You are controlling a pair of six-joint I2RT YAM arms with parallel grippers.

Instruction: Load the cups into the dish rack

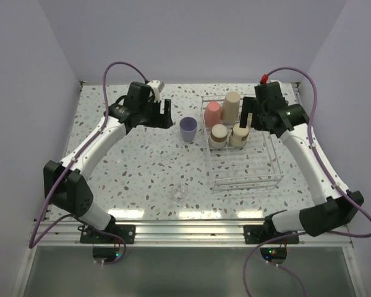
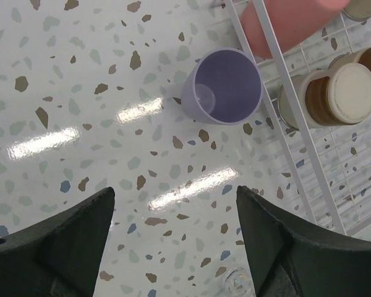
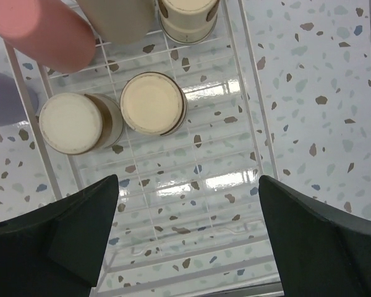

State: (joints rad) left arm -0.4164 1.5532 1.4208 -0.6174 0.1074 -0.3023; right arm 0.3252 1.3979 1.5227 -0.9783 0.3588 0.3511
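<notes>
The lavender cup (image 1: pixel 188 129) stands upright on the table just left of the clear dish rack (image 1: pixel 276 168). In the rack stand the pink-red cup (image 1: pixel 213 113), the taller tan cup (image 1: pixel 231 106) and three short beige cups (image 1: pixel 218 135) upside down. My left gripper (image 1: pixel 161 115) is open and empty, left of the lavender cup (image 2: pixel 224 86), which lies ahead of its fingers (image 2: pixel 175 192). My right gripper (image 1: pixel 248 121) is open and empty above the rack (image 3: pixel 248 80). Three beige cups (image 3: pixel 153 103) show in the right wrist view.
A small clear glass-like object (image 1: pixel 180 193) lies on the speckled table near the front, also at the bottom of the left wrist view (image 2: pixel 238 281). The front half of the rack holds no cups. White walls enclose the table on three sides.
</notes>
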